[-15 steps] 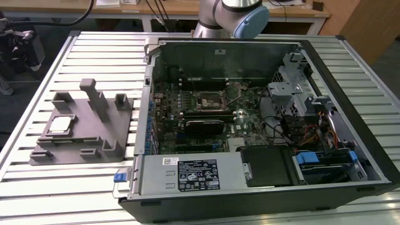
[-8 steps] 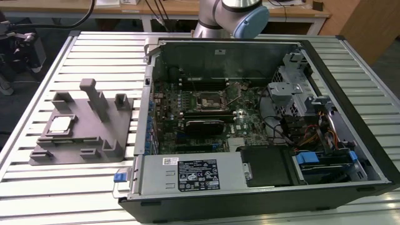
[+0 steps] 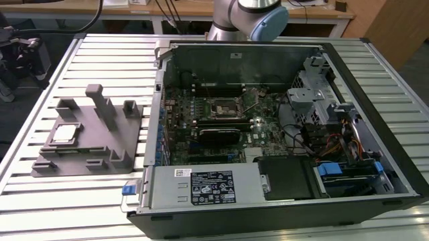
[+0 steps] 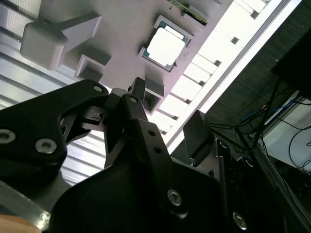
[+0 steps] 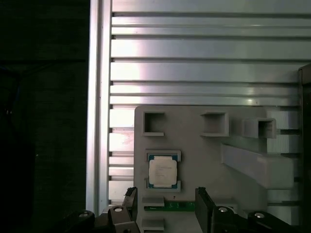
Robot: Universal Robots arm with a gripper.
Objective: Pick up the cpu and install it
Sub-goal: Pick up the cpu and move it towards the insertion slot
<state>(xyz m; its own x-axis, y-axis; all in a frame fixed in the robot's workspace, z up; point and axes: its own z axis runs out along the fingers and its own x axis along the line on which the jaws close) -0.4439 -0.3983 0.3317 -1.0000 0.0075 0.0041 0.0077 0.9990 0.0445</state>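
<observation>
Overall, a slatted metal table (image 3: 100,60) carries everything. An open computer case (image 3: 268,218) takes up the table's half toward the exterior view's right. Its motherboard (image 3: 201,145) lies exposed, with a black square socket frame (image 3: 222,106) near the board's middle and a grey power supply (image 3: 204,187) along the case's near wall. The robot arm (image 3: 248,15) rises at the table's far edge.

A grey plastic fixture (image 3: 100,145) lies just beside the case, near the table's edge at the exterior view's left. Its upright blocks (image 3: 100,100) stand at several places on it, apart from the chip.

The gripper (image 4: 167,102) hovers over the fixture. Its two black fingers (image 5: 204,206) are spread apart, with nothing between them and clear of the chip.

A thin green circuit strip (image 5: 170,206) sits in a slot just beside the chip.

The cpu (image 5: 162,172) lies flat in a shallow recess near the fixture's outer edge, held by low grey lips on two opposite sides. It is a small square with a bright silvery-white metal top and a thin darker border.
</observation>
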